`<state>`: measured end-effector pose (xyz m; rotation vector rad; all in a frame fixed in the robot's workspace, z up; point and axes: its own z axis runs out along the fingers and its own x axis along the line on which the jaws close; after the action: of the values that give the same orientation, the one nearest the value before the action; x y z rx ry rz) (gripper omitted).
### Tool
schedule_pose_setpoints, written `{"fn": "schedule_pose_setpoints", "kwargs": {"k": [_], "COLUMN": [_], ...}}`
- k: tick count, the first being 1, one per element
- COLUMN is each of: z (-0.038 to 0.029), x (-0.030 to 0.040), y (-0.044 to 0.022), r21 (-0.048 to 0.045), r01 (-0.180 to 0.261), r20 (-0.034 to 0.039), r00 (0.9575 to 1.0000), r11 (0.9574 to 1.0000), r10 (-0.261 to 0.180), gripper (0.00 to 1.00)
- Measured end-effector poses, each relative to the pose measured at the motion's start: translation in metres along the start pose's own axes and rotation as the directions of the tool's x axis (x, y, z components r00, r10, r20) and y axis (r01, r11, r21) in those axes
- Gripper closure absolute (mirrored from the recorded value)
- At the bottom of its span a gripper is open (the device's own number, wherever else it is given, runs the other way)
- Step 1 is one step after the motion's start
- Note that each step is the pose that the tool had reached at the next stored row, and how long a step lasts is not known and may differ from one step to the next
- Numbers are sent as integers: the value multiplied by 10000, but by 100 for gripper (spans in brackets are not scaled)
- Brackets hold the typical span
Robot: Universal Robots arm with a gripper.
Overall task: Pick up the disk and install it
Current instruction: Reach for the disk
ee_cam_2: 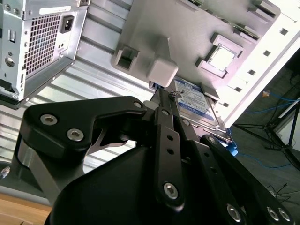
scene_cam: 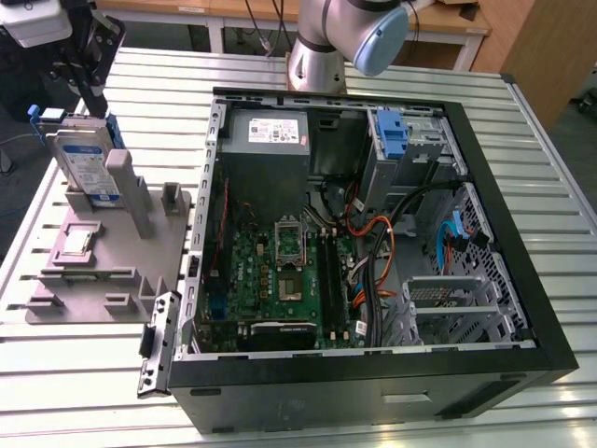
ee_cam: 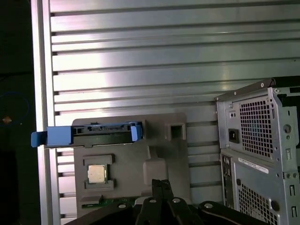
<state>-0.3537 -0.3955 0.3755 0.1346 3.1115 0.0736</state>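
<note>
Standing on edge in a slot of the grey holder plate (scene_cam: pixel 112 271), the disk (scene_cam: pixel 82 161) sits near the table's (scene_cam: pixel 168 79) edge on the exterior view's left, with its label showing and blue rails on its sides. You can take that pose as deliberate: upright, it offers its top edge and both flat faces to a pinch from above, and the rails are ready to slide into a bay.

Your gripper (ee_cam: pixel 161 183) hangs above the plate, close to the disk. In the first wrist view its fingertips look pressed together with nothing between them, so it holds nothing. The disk, seen edge-on there, sits apart from them.

A small processor chip (scene_cam: pixel 75 245) lies in its own recess of the same plate. Beside the plate, the computer case (scene_cam: pixel 522 308) lies on its side with the panel off, which leaves its drive cage (scene_cam: pixel 438 308) reachable from above. A bare blue bracket (scene_cam: pixel 392 138) sits inside the case by the edge nearest the arm's base.
</note>
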Motion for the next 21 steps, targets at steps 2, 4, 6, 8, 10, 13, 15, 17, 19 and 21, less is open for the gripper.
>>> {"fn": "schedule_pose_setpoints", "kwargs": {"k": [2,4,6,8,10,13,15,17,19,21], "z": [12,25,35,40,39,47,58,68,74,74], "x": [46,82,101,110,111,113,112,112,113,113], "y": [-4,-8,-10,-11,-11,-11,-12,-13,-13,-13], "r21": [1,0,1,1,7,15,16,22,28,29], "r01": [0,0,0,1,2,-3,-7,-15,-20,-21], "r20": [0,2,2,3,1,-54,-164,-332,-438,-439], "r00": [10000,10000,10000,10000,10000,10000,9999,9994,9990,9990], "r11": [10000,10000,10000,10000,10000,10000,10000,10000,10000,10000], "r10": [0,0,0,-1,-2,3,7,15,21,22], "gripper": [89,89,89,89,89,89,89,89,89,89]}}
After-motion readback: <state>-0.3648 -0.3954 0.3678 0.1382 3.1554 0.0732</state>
